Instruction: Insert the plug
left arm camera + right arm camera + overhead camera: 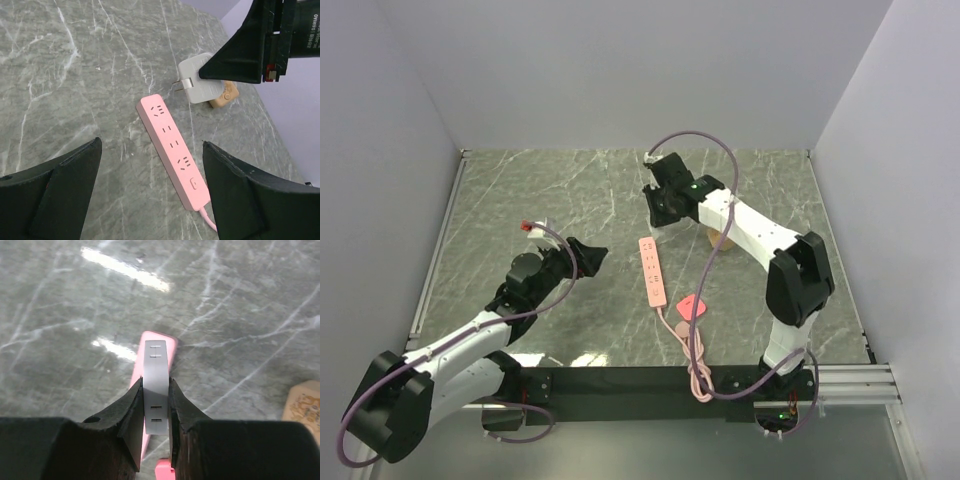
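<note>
The right gripper [156, 392] is clamping the plug [156, 385], a white adapter, flat between its fingers [131, 412], with the block's end sticking out past the tips; it is hanging over the far end of the pink power strip [172, 145], beside the tan cube [225, 97]; the left gripper [150, 190] is gaping wide, holding nothing, well apart from the plug.

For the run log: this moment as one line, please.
right gripper: shut on white plug | left gripper: open, empty | white plug: not yet inserted, apart from pink power strip
</note>
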Robot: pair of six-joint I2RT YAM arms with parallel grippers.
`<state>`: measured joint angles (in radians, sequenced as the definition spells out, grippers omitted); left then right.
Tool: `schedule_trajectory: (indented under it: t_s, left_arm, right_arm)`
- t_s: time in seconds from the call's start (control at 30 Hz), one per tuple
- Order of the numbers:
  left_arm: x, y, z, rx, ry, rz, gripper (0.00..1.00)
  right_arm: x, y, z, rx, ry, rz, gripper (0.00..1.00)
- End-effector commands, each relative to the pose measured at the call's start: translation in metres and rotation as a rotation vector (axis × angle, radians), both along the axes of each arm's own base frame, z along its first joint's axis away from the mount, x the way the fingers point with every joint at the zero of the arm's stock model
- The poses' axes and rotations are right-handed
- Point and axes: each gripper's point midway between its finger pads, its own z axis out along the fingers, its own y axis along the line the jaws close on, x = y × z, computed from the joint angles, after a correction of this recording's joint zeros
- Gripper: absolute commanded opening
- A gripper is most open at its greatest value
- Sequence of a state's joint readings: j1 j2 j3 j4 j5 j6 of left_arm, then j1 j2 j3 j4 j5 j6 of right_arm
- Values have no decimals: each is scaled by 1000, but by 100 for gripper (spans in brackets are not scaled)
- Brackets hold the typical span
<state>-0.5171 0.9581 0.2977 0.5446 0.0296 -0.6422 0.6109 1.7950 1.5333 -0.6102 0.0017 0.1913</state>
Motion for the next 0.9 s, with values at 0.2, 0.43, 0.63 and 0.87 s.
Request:
schedule_trajectory:
  t_s: [0.2,0.43,0.63,0.87]
  left_arm:
    - [0,2,-2,11,-11,-11,87]
    - [-3,2,-4,2,-15,-19,87]
    - [-5,1,-6,-5,-13,-31,87]
    - [-5,0,-6,-5,-13,-37,87]
  right_arm:
    - [-9,0,-22,-144,95,0,0]
    - [-11,7,-34,-157,130,-3,0]
    - [-6,5,-36,-176,125,-29,0]
    - [-3,2,-37,-204,126,-45,0]
